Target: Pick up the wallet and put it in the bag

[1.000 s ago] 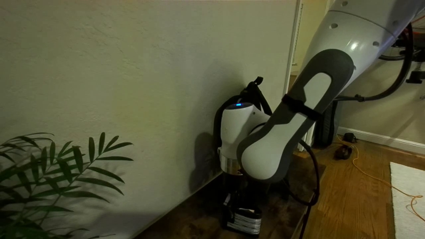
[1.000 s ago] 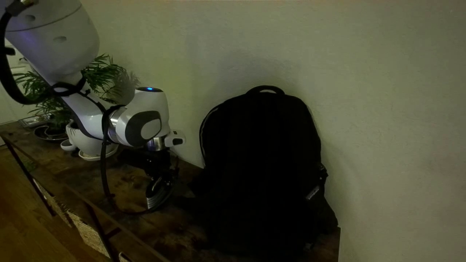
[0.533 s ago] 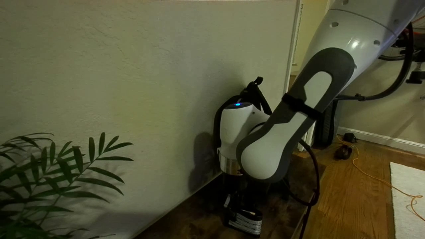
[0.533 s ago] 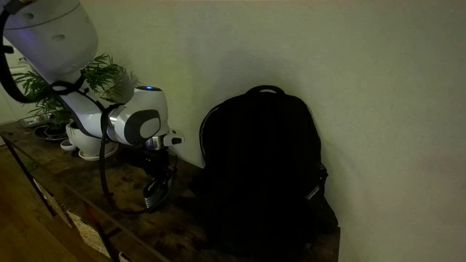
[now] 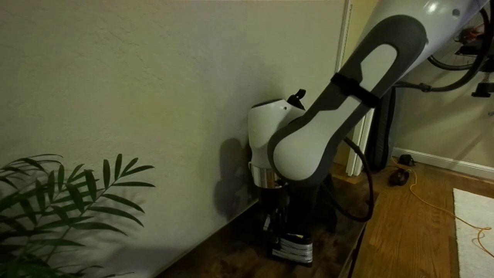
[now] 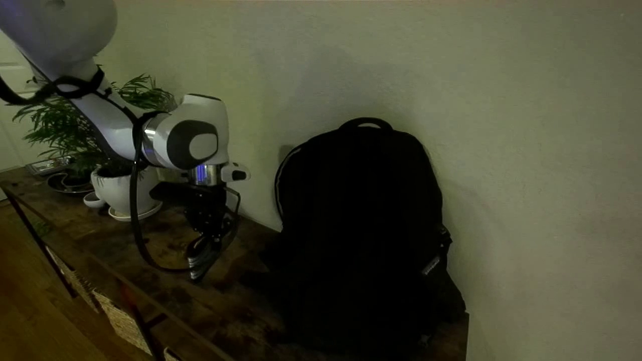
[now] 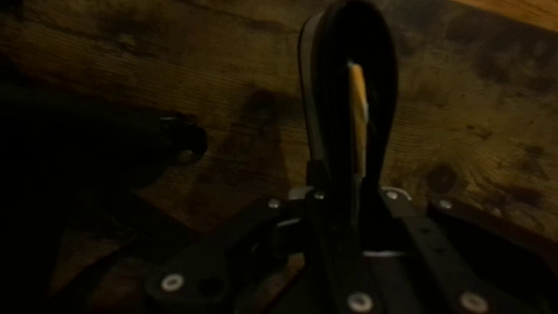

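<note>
Wrist view, fingers (image 7: 318,179) pinching wallet (image 7: 328,104), in an exterior view, bag (image 6: 361,225) near, plant (image 6: 60,123) behind arm (image 6: 115,130)

Dark wooden table (image 6: 241,327), black backpack (image 6: 361,225) upright on it, white saucer (image 6: 124,217), small white bowl (image 6: 93,201) beside the saucer

Wht/dk-grey arm (image 5: 301,154), blk gripper (image 7: 348,187)

Shells (image 5: 444,27) smooth, rounded, glossy wht, w/ dk-grey panels (image 5: 403,29) framing pale inlays (image 5: 379,63). Sm. round recess (image 5: 455,12) up at right in an exterior view. Blk strap (image 5: 355,90) around the forearm (image 5: 328,127); thick blk cable (image 6: 133,200) in a long loop, left in an exterior view. Silver ring (image 6: 149,139) btwn forearm & rounded wht wrist (image 6: 214,118); broad metal band (image 6: 212,174) lower down; dk cap (image 5: 266,103) on top. Right of that band in an exterior view, sm. wht block (image 6: 229,171) w/ blk oval (image 6: 241,175), thin dk wire (image 6: 238,199) beneath. Gripper: blk angular links (image 7: 205,261), pale round screws (image 7: 172,282) left & right, near & far, sm. silvery bits (image 7: 300,192) by the fingers (image 7: 317,176).
</note>
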You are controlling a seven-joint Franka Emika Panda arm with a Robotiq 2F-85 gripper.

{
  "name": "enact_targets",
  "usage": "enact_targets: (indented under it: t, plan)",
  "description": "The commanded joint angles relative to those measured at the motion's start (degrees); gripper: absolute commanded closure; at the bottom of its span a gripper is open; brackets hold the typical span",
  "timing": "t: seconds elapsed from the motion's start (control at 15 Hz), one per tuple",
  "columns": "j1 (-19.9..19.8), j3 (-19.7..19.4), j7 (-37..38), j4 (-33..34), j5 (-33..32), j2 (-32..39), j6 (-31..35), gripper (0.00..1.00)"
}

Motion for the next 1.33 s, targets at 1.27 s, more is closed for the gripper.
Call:
enact_targets:
  t: [1.27]
  plan:
    - [9.0, -10.9, 35.7, 5.5, -16.7, -18.3, -21.7, 0.95]
